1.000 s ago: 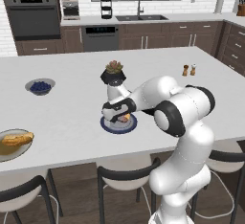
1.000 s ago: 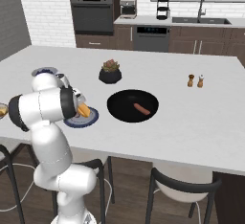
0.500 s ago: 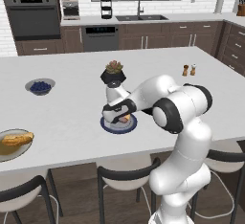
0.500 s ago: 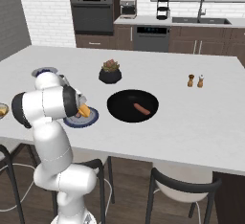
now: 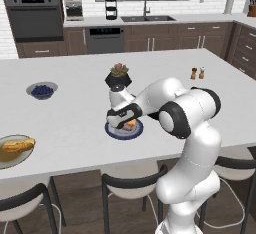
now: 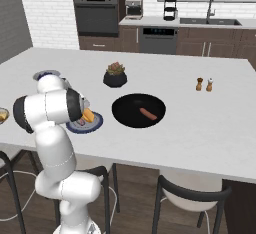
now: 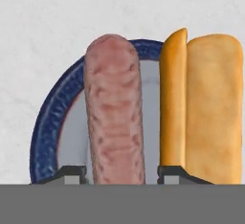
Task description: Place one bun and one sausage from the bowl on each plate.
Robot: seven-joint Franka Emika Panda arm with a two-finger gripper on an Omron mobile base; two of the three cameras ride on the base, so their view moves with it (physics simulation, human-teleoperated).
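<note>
My gripper [image 7: 122,170] hangs low over a blue-rimmed plate [image 7: 48,122] near the counter's front edge. A pink sausage [image 7: 115,103] lies on the plate between the two fingertips, with a narrow gap showing on its right side, so the jaws stand open. A golden bun [image 7: 210,103] lies beside it on the same plate. From the base, the gripper [image 5: 122,123] covers much of the plate [image 5: 112,130] and bun [image 5: 131,123]. The black bowl [image 6: 125,110] holds one sausage [image 6: 147,113]. A second plate [image 5: 10,158] at far left carries a bun [image 5: 17,144].
A black plant pot [image 5: 118,78] stands just behind the plate. A small bowl of blue berries [image 5: 41,90] sits to the left, and two shakers [image 5: 197,73] to the right. Stools [image 5: 130,188] line the counter's front edge.
Hardly anything has visibly moved; the hand stays low over the blue-rimmed plate.
</note>
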